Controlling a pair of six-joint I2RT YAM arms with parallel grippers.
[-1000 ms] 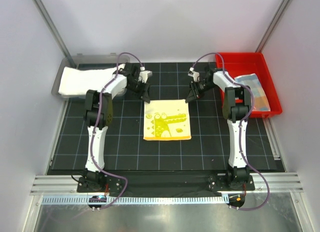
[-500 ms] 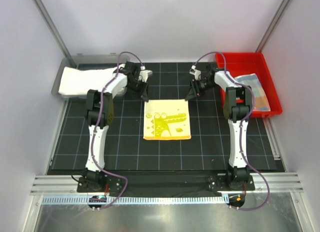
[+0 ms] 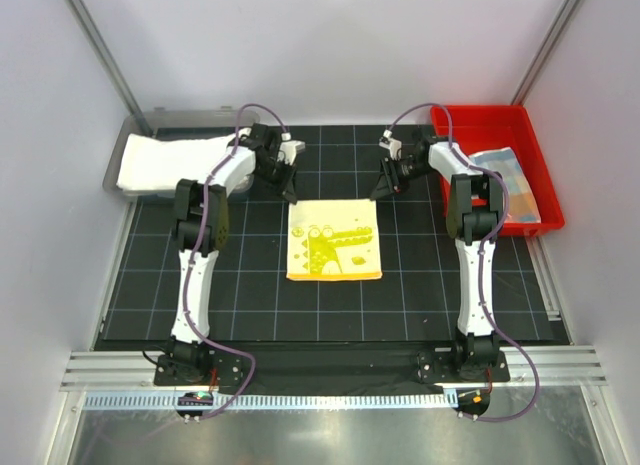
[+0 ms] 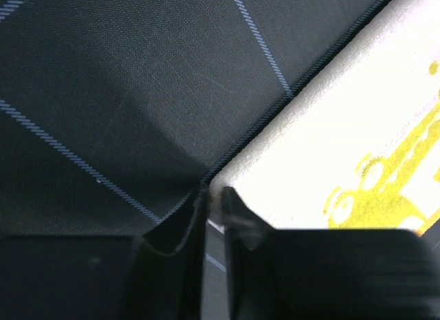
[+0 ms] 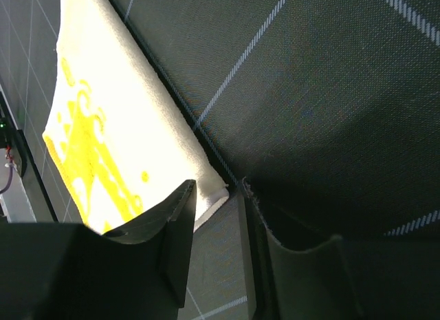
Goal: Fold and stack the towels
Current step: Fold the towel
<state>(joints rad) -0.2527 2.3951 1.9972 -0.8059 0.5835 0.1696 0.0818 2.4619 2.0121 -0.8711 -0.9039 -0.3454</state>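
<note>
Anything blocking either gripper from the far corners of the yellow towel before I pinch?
Nothing visible. The yellow towel lies flat on the black mat, with the left gripper and right gripper each at a far corner, only bare mat around them. The white towel and red bin sit well off to the sides.

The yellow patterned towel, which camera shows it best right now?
The top external view: the yellow patterned towel lies whole and flat on the black gridded mat, all four edges visible. The left wrist view catches just one corner of it, close up and cut off; the right wrist view shows most of it, but not all.
</note>
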